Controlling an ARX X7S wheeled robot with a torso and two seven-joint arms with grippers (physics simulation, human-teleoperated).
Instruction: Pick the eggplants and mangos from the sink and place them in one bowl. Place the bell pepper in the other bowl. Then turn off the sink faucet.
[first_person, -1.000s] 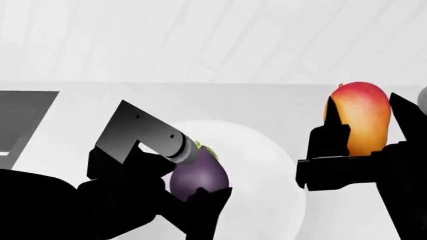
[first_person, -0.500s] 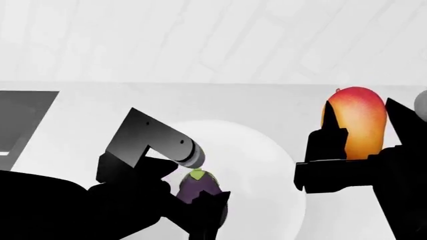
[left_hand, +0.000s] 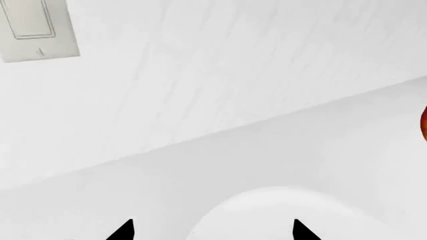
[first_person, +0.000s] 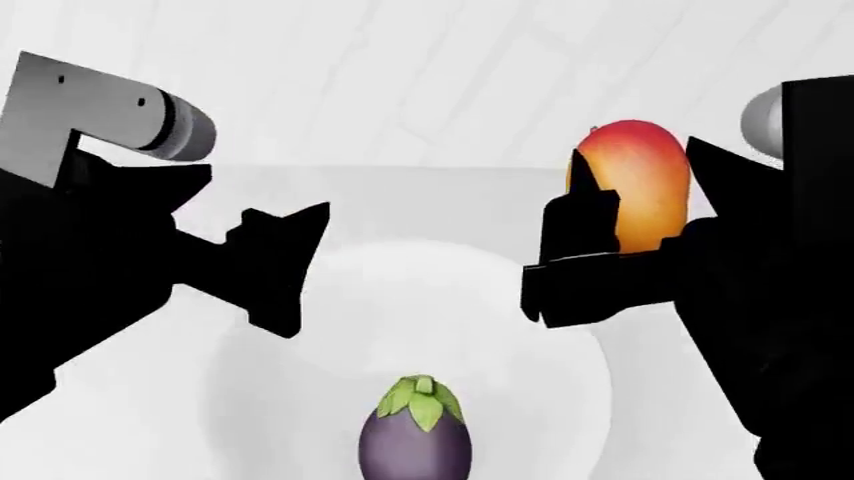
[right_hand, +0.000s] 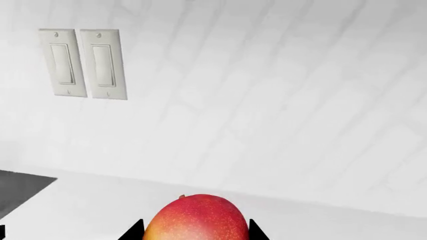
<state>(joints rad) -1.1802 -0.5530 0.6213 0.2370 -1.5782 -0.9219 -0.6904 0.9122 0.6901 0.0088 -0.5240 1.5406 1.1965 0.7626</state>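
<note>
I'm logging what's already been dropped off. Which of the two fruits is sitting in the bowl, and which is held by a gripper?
The purple eggplant sits in the white bowl, free of the open left gripper. The orange-red mango is clamped in the right gripper above the counter.

You see one eggplant (first_person: 415, 443), one mango (first_person: 637, 186), one white bowl (first_person: 534, 320), and two grippers: the left (first_person: 287, 270) and the right (first_person: 641, 220). On the wall you count two light switches (right_hand: 83, 63) side by side.
</note>
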